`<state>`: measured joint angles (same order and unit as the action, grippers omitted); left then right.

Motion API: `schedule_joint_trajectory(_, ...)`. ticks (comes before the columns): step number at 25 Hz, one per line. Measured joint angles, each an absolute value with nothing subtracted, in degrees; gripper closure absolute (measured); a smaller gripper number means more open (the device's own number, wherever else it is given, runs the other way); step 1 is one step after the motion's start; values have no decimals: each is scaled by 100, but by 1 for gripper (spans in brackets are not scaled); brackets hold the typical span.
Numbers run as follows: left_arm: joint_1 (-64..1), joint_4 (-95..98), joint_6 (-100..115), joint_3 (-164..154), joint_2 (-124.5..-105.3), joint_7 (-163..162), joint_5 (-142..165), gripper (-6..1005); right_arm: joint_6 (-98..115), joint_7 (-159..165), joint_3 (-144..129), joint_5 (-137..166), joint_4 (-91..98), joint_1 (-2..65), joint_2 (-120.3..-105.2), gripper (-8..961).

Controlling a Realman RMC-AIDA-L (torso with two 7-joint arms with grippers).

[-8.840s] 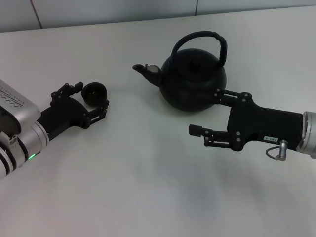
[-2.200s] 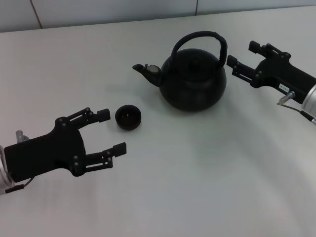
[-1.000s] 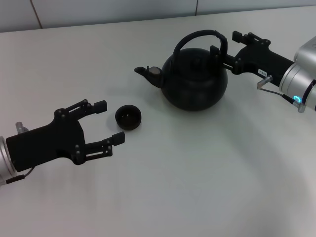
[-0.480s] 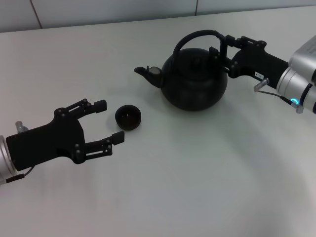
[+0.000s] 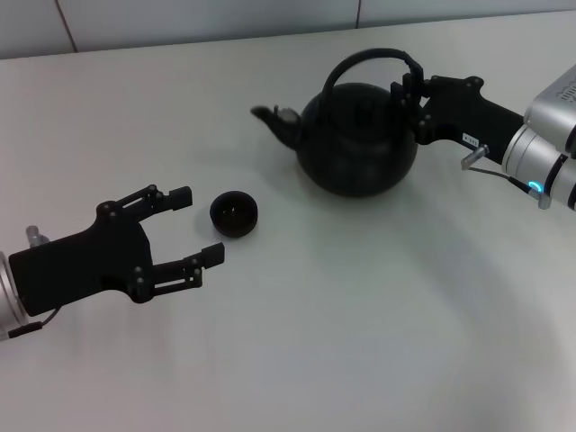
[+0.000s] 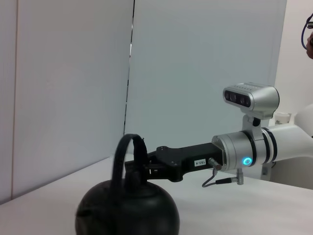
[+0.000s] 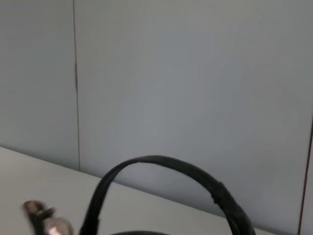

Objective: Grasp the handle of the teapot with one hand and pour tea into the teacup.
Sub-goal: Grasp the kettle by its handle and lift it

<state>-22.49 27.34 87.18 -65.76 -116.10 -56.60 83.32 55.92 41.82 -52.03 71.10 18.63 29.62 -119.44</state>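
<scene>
The black teapot (image 5: 355, 139) is at the back right of the white table, its spout (image 5: 270, 117) pointing left. My right gripper (image 5: 409, 94) is shut on the right side of its arched handle (image 5: 369, 58). The left wrist view shows the teapot (image 6: 127, 215), its handle (image 6: 128, 149) and the right gripper (image 6: 146, 166) on it. The right wrist view shows only the handle (image 7: 166, 166) and the spout tip (image 7: 44, 223). The small black teacup (image 5: 234, 213) stands on the table left of the teapot. My left gripper (image 5: 198, 225) is open just left of the cup, not touching it. No tea shows.
The white table (image 5: 360, 315) stretches to the front and right. A pale wall (image 5: 180, 18) runs along the table's far edge.
My right gripper has reached in and closed on the handle. The teapot has shifted slightly up and to the right, spout raised. The left gripper and the cup have stayed put over the last second.
</scene>
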Motion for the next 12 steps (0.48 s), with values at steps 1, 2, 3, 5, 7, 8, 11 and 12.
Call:
schedule_joint_trajectory(1, -2246, 2734, 8718, -6573, -11610, -5660, 8332, 136, 5590, 4181, -5206, 7109, 1863, 2962, -11944, 729)
schedule_joint_trajectory(2, -2244, 2734, 8718, -6572, -11610, -5660, 8332, 136, 5588, 4179, -5208, 7110, 1863, 2962, -11944, 765)
schedule_joint_trajectory(3, -2242, 2734, 8718, -6574, -11610, -5660, 8332, 136, 5587, 4173, -5208, 7110, 1863, 2962, -11944, 801)
schedule_joint_trajectory(5, -2241, 2733, 8718, -6580, -11610, -5660, 8332, 136, 5586, 4152, -5205, 7110, 1863, 2960, -11944, 809)
schedule_joint_trajectory(7, -2241, 2733, 8719, -6582, -11611, -5660, 8332, 136, 5592, 4137, -5190, 7110, 1863, 2946, -11944, 818)
schedule_joint_trajectory(8, -2241, 2733, 8719, -6583, -11614, -5660, 8332, 136, 5598, 4135, -5182, 7109, 1863, 2939, -11944, 822)
schedule_joint_trajectory(11, -2241, 2733, 8719, -6586, -11616, -5660, 8332, 136, 5626, 4133, -5177, 7109, 1864, 2922, -11944, 826)
schedule_joint_trajectory(12, -2241, 2733, 8719, -6589, -11619, -5660, 8332, 136, 5627, 4133, -5177, 7110, 1867, 2921, -11944, 828)
